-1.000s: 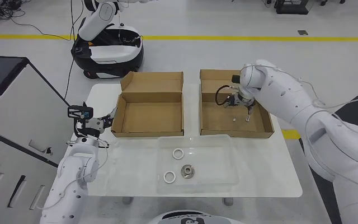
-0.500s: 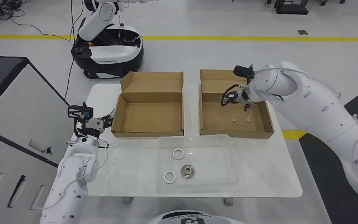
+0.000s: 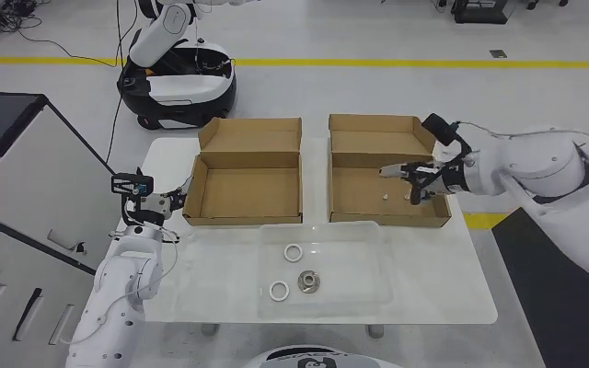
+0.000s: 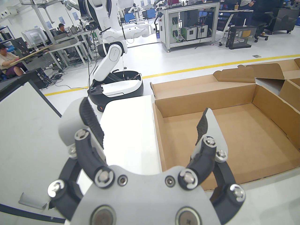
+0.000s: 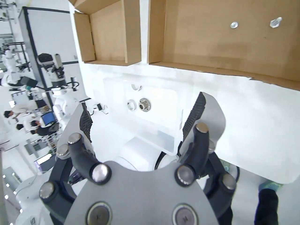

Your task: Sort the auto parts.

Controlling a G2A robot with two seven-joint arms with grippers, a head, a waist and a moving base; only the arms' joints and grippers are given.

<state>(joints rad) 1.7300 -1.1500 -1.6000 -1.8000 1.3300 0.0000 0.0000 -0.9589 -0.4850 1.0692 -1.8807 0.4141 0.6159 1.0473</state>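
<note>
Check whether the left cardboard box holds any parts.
Empty: the left cardboard box has a bare floor in both the top and left wrist views.

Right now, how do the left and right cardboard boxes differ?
Contents: the left box is bare inside; the right box holds two small metal parts.
Arms: the open right pincer hangs over the right box in the top view; the open left pincer sits outside the left box, beside its left wall.
Shared: brown cardboard, flaps folded back on the far side, side by side.
</note>
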